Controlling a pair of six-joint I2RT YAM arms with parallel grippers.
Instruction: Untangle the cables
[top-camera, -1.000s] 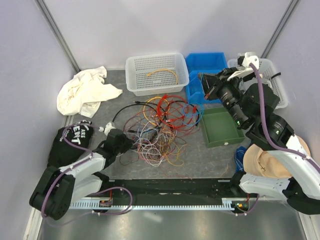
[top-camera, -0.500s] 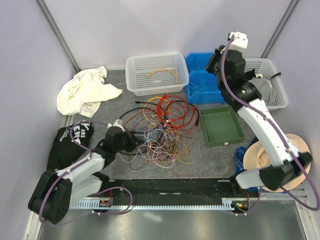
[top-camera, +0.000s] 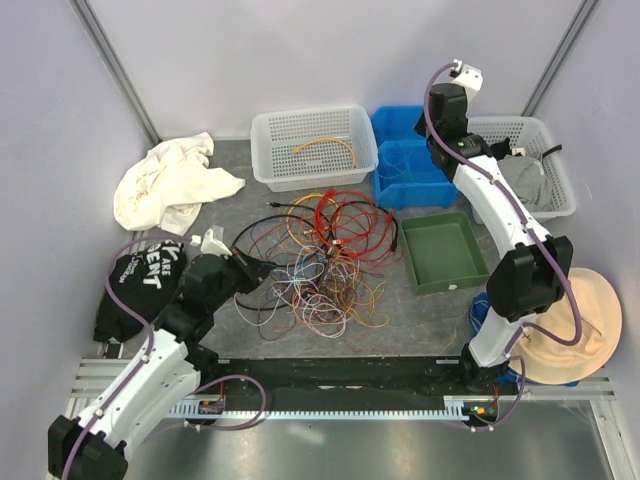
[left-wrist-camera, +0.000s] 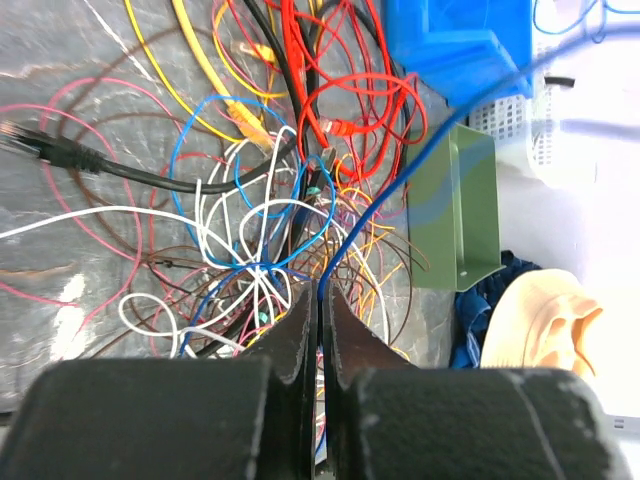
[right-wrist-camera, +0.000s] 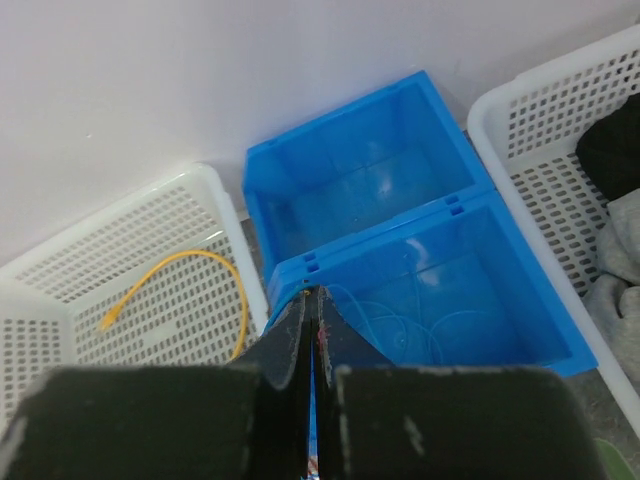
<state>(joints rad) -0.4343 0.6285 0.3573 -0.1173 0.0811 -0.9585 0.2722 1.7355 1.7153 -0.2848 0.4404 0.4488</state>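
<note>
The cables (top-camera: 320, 260) lie in a loose tangle of red, orange, yellow, white, pink, blue and black loops on the grey table. At the tangle's left edge, my left gripper (top-camera: 240, 262) (left-wrist-camera: 320, 292) is shut on a thin blue cable (left-wrist-camera: 420, 150). That cable rises in a slack curve toward the blue bins (top-camera: 410, 150). High above those bins, my right gripper (top-camera: 432, 140) (right-wrist-camera: 312, 292) is shut on a thin blue cable showing between its fingers. More thin blue loops (right-wrist-camera: 440, 315) lie inside the near bin. One yellow cable (top-camera: 325, 145) (right-wrist-camera: 200, 262) rests in the white basket (top-camera: 270, 135).
A green tray (top-camera: 470, 275) sits right of the tangle. A second white basket (top-camera: 555, 140) holding grey clothing stands at the back right. A white cloth (top-camera: 170, 180) and a black garment (top-camera: 140, 275) lie at the left. A beige hat (top-camera: 570, 320) lies at the right.
My right arm has swung down and back, still high over the blue bins. My left arm has risen and reached out at the tangle's left edge.
</note>
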